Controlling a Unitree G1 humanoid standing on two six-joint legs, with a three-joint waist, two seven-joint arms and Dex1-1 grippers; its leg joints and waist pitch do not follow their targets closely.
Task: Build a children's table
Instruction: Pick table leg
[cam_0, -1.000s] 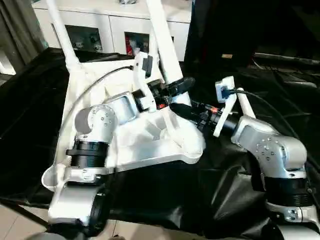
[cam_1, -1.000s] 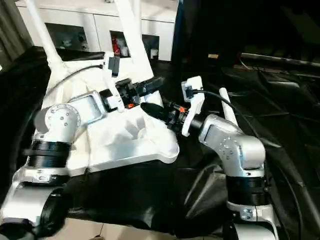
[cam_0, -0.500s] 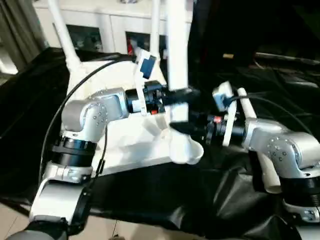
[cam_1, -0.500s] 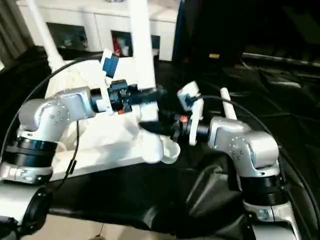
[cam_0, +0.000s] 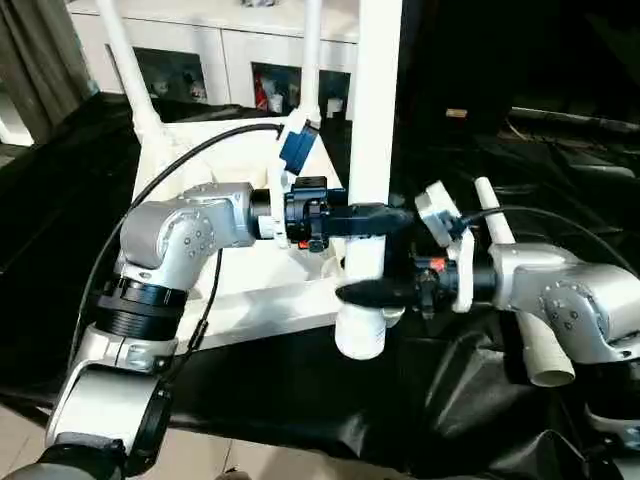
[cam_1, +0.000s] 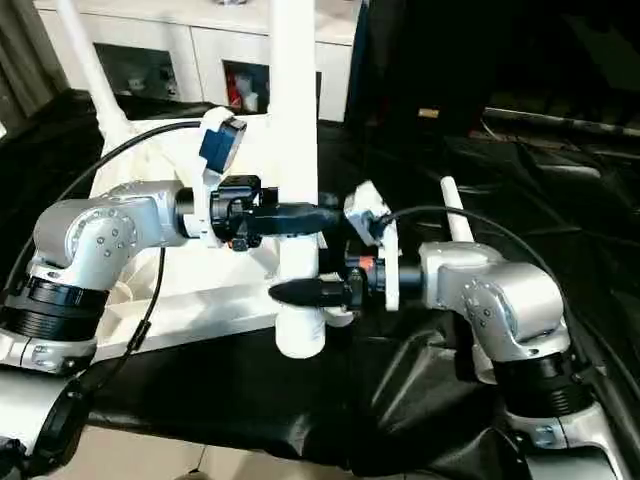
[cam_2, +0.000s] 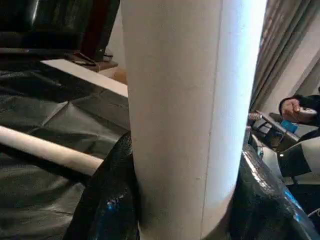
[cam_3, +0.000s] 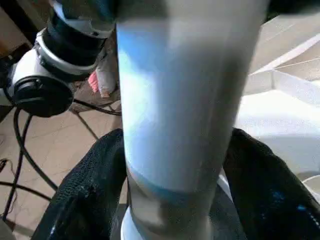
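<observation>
The white tabletop (cam_0: 235, 290) lies underside up on black cloth. Two white legs (cam_0: 125, 70) (cam_0: 312, 50) stand in its far corner sockets. A third leg (cam_0: 375, 100) stands upright at the near right corner, its lower end (cam_0: 360, 335) just past the rim. My left gripper (cam_0: 372, 215) is shut on this leg at mid height, and its black fingers (cam_2: 105, 200) press both sides. Lower down, my right gripper (cam_0: 362, 293) is open, with one finger (cam_3: 85, 200) on each side of the same leg. Another leg (cam_0: 500, 225) lies on the cloth behind my right forearm.
A white glass-doored cabinet (cam_0: 240, 50) stands behind the table. Black cloth (cam_0: 300, 400) covers the work surface, with bare floor (cam_0: 30, 440) at the near left. In the left wrist view a person's hand (cam_2: 295, 107) holds a small device at the edge.
The third leg has swung from tilted to upright and shifted toward the near right corner. My left gripper turned with it. My right gripper moved sideways at about the same height.
</observation>
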